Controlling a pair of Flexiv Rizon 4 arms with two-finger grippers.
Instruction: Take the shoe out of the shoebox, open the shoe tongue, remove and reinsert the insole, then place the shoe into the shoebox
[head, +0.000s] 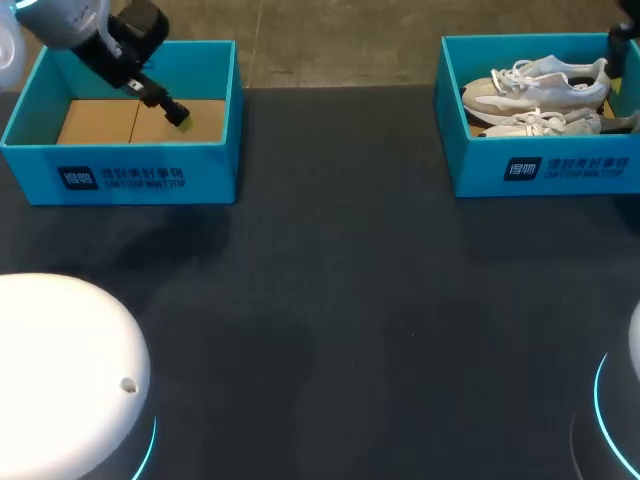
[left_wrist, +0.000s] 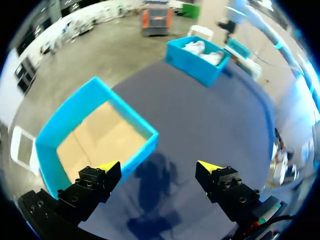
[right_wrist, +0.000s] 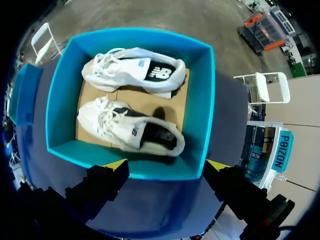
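Note:
Two white sneakers (head: 535, 85) (head: 545, 123) lie side by side in the blue shoebox (head: 540, 170) at the far right of the table. From the right wrist, one sneaker (right_wrist: 135, 70) lies farther ahead and the other (right_wrist: 125, 127) closer, both on the cardboard floor. My right gripper (right_wrist: 167, 165) hangs open above that shoebox's near wall (right_wrist: 150, 167), holding nothing. Only a dark part of the right arm (head: 622, 42) shows in the head view. My left gripper (head: 178, 113) hovers open over a second, empty blue box (head: 120, 175) at the far left. In its own view the left gripper (left_wrist: 159, 167) is empty.
The empty box (left_wrist: 95, 140) has a bare cardboard floor. Dark table mat (head: 350, 300) stretches between the two boxes. White robot bases sit at the near left (head: 60, 370) and near right (head: 625, 400) corners.

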